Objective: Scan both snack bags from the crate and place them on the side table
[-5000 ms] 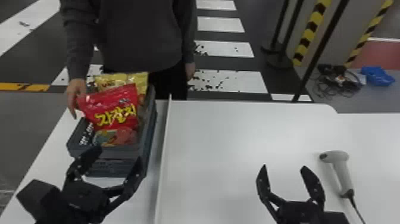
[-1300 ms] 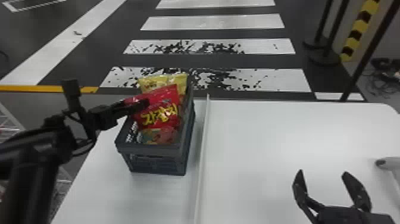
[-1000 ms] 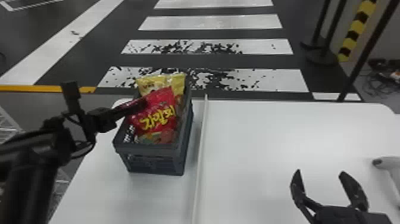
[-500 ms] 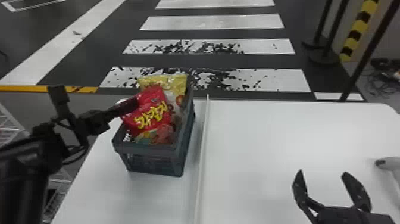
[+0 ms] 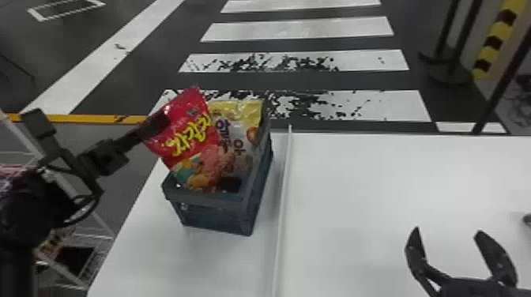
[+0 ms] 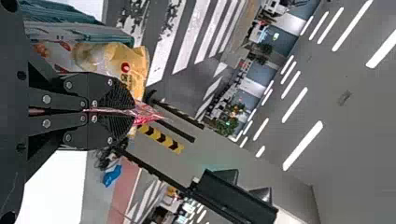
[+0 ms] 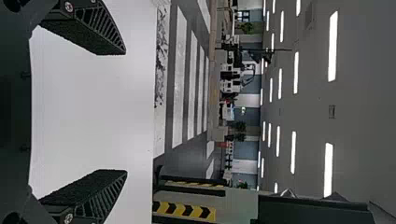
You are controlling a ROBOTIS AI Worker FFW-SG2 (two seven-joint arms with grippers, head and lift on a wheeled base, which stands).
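My left gripper (image 5: 160,120) is shut on the left edge of the red snack bag (image 5: 189,134), which stands tilted with its lower end inside the grey crate (image 5: 209,203). Behind and to its right, the yellow snack bag (image 5: 241,130) leans in the same crate. In the left wrist view the left gripper (image 6: 123,112) pinches a thin strip of the red bag (image 6: 147,113), near the yellow bag (image 6: 130,65). My right gripper (image 5: 446,233) is parked over the table at the right; in the right wrist view the right gripper (image 7: 123,112) stands open and holds nothing.
A thin raised divider (image 5: 282,205) runs along the white table (image 5: 375,189) just right of the crate. The scanner's tip (image 5: 527,218) shows at the right edge. A wire rack (image 5: 75,252) stands beyond the table's left side.
Over the last half second the left gripper has raised the red bag higher out of the crate, uncovering more of the yellow bag. The right arm has kept still.
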